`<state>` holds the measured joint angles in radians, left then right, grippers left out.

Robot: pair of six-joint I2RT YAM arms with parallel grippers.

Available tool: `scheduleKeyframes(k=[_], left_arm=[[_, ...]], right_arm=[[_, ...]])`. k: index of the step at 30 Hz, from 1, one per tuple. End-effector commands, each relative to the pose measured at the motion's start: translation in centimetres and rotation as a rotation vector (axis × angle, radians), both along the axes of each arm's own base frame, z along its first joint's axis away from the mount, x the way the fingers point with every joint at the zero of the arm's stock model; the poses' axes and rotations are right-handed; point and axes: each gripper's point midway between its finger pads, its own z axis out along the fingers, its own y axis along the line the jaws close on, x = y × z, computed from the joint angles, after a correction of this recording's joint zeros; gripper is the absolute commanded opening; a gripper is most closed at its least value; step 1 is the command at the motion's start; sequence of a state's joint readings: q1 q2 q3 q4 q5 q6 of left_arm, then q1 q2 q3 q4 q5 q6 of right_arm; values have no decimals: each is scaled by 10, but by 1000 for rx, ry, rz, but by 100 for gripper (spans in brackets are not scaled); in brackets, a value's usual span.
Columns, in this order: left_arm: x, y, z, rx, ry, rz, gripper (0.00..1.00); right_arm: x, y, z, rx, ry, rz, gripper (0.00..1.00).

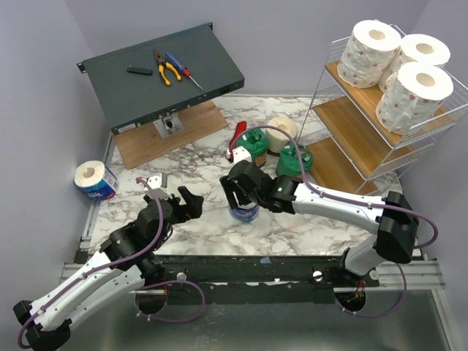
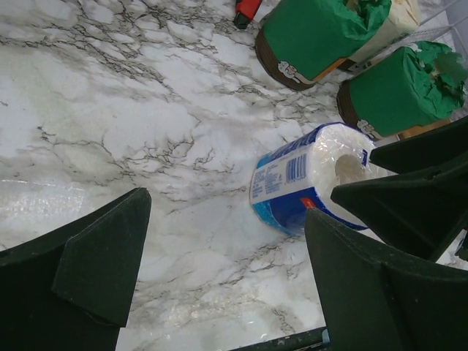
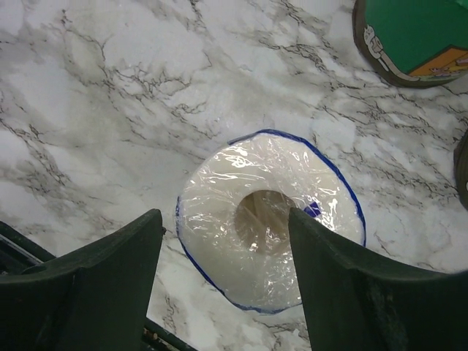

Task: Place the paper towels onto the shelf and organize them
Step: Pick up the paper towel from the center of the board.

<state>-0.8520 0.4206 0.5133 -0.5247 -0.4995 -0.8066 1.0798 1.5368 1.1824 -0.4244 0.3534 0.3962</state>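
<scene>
A blue-wrapped roll [image 1: 245,213] [image 3: 241,259] [image 2: 296,186] stands on end on the marble counter [image 1: 197,157], near the middle of its front edge. Your right gripper [image 1: 241,199] [image 3: 223,219] hangs directly over it, jaws spread wide with one finger outside the roll's edge and the other over its core hole. You can't tell from these views whether either finger touches the wrap.

Your left gripper [image 1: 187,205] [image 2: 227,212] sits just beside the roll on its left, jaws wide apart and empty.

Further back, two green-wrapped rolls [image 1: 254,146] [image 2: 314,36] and a cream roll [image 1: 281,133] cluster near the foot of the shelf [image 1: 358,128], with a red-handled tool [image 1: 238,135] beside them. The shelf stands at the counter's back right corner. Three white pink-specked rolls [image 1: 413,95] sit on its top tier. A second blue roll [image 1: 95,179] lies at the counter's left edge.
</scene>
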Motion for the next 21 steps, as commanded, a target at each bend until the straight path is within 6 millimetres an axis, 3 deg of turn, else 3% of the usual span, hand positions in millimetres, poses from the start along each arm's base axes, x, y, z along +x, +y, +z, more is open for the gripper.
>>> scheduleKeyframes(k=[1,12,18,21], left_arm=[[2,10,-1,-15,-17,54,89],[-1,11,-12,-17,-6,51,89],[0,9,-14,-18,-2,46,89],[0,9,-15,-17,2,44,89]], right_arm=[[7,19,7,14,-38,17,72],[1,18,-33,-70,29,14,63],[1,18,-40,-90,37,14,58],[2,15,-43,-106,34,-1,51]])
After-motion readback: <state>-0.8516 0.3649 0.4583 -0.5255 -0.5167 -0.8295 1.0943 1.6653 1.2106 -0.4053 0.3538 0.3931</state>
